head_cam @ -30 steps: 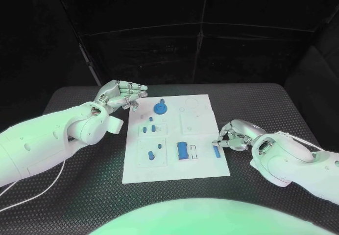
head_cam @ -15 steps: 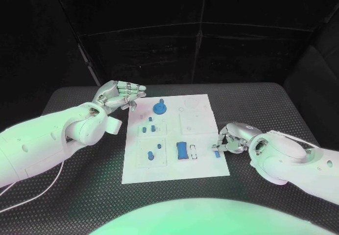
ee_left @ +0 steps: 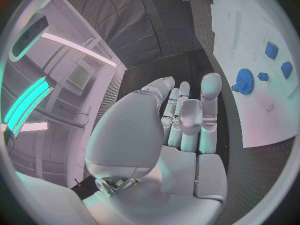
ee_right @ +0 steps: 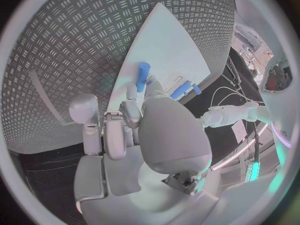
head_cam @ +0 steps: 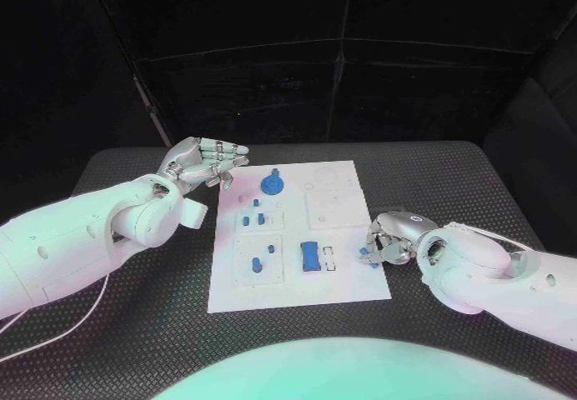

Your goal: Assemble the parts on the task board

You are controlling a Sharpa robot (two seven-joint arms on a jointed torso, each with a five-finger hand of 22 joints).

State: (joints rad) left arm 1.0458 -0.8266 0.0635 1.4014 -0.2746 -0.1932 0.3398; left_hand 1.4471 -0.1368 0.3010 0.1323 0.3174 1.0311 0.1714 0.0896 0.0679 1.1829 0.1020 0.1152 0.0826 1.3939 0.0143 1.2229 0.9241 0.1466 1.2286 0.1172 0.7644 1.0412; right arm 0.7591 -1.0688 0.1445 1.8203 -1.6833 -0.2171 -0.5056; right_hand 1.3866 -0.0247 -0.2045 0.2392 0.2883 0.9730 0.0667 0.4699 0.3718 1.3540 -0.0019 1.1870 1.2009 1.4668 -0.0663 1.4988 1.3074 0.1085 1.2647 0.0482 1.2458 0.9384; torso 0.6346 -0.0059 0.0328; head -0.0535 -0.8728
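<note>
Fingers of your right hand point(head_cam: 387, 243) curl over a small blue peg point(head_cam: 367, 253) at the task board point(head_cam: 348, 287) right edge, centre-right of frame; whether they pinch it is unclear. Your left hand point(head_cam: 204, 162), upper left, hovers spread, empty. You seem mid-pickup; next, lift cleanly.

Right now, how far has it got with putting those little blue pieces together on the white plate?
Early days, by the look of it. A blue gear already stands at the far end of the board. The right hand is at the board's right edge, fingers on a small blue peg; I can't tell whether it is lifted yet. The left hand hovers holding nothing. Several blue parts lie loose on the board.
</note>
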